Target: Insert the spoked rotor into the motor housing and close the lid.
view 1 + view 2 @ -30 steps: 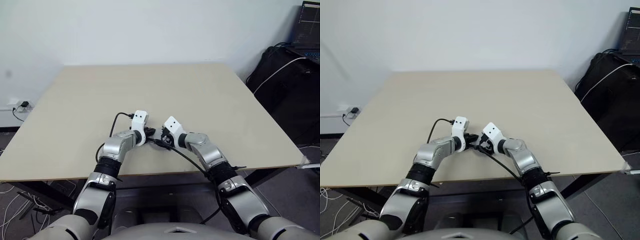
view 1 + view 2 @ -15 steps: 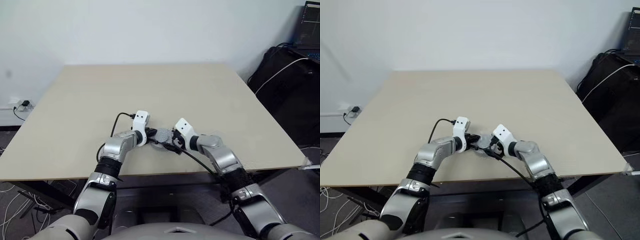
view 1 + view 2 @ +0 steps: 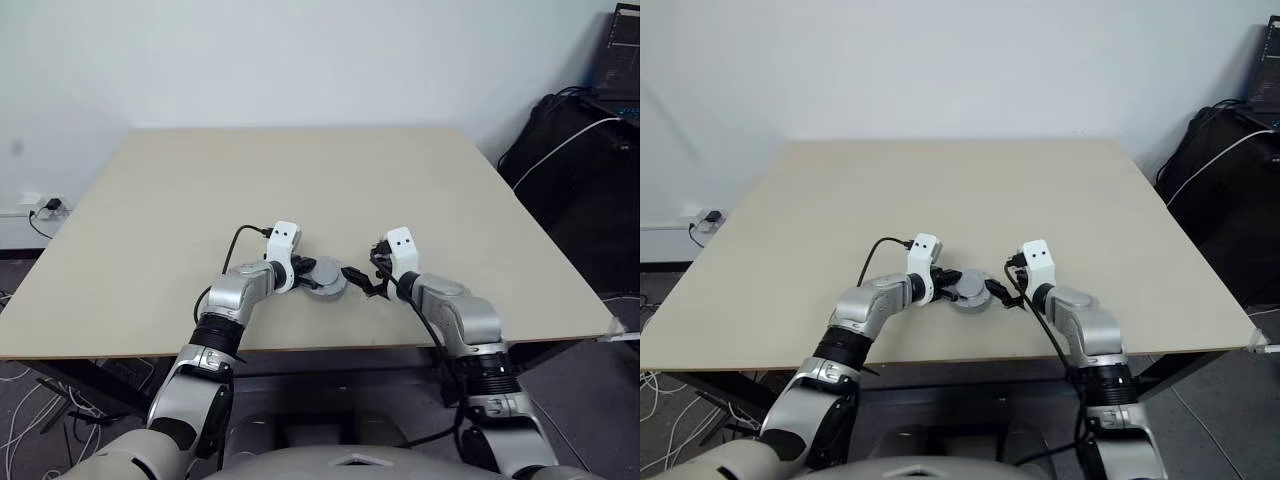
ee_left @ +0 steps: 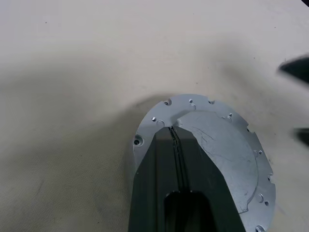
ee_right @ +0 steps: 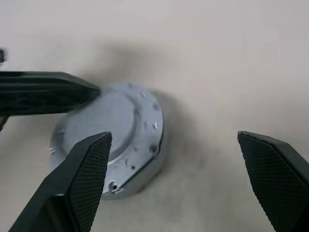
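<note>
Right gripper (image 3: 366, 281) withdrew; lid (image 3: 325, 275) under left gripper (image 3: 303, 272).

- Even, diffuse room light fills both head views; the counter (image 3: 330, 180) reads bright and flat, without glare.
- Shadows are soft: a faint dark patch spreads on the counter beside the lid (image 5: 113, 140) in the right wrist view.
- In the left wrist view, a broad soft shadow lies across the counter around the lid.
- The right tool (image 5: 178, 183) has sharp textured fingers (image 5: 79, 179), while the lid behind looks slightly soft.
- The left tool (image 4: 176, 145) appears dark with little detail.
</note>
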Motion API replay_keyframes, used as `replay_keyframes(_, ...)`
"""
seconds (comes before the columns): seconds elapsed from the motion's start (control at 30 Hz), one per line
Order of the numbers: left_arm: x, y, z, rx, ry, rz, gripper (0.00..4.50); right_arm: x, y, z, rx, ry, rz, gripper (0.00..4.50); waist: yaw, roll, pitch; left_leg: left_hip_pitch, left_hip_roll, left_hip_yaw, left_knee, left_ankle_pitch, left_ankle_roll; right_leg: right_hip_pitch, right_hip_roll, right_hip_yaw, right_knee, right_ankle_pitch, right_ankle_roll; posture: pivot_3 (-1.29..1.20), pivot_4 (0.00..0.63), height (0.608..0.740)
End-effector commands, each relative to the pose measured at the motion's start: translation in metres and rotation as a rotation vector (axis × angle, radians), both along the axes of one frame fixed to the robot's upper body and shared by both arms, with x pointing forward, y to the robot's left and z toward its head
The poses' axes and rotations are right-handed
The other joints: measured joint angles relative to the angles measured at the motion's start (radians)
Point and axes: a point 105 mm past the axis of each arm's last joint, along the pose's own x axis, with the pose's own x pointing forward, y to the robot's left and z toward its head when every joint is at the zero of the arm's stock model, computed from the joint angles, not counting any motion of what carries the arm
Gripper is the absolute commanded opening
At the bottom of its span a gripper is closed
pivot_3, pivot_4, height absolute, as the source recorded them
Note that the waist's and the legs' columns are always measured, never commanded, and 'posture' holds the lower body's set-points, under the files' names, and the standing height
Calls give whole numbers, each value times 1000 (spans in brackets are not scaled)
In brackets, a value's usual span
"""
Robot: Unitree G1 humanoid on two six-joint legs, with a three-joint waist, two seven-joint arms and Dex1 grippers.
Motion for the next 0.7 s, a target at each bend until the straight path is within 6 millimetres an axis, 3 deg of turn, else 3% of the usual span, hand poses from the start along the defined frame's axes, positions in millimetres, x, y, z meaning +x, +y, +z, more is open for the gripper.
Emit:
replay_keyframes(0.03, -11, -12, -10, 13, 45, -54, 0, 3, 12, 10, 117, 51, -39, 4443, 0, 0, 0, 0, 0, 0, 0, 0, 0, 0, 0, 0, 0, 0, 0, 0, 0, 740)
replay_keyframes(0.33, -13, -10, -10, 16, 43, -59, 0, 11, 22, 8, 350, 221, -204, 4443, -1, 0, 0, 0, 0, 0, -1, 0, 0, 0, 0, -1, -1, 0, 0, 0, 0, 740)
replay_keyframes(0.7, -13, -11, -11, 16, 44, -64, 0, 2, 39, 2, 450, 362, -178, 4443, -2, 1, 0, -2, -1, 0, -2, -1, 1, 0, 1, 0, -4, 0, 1, 0, 0, 740)
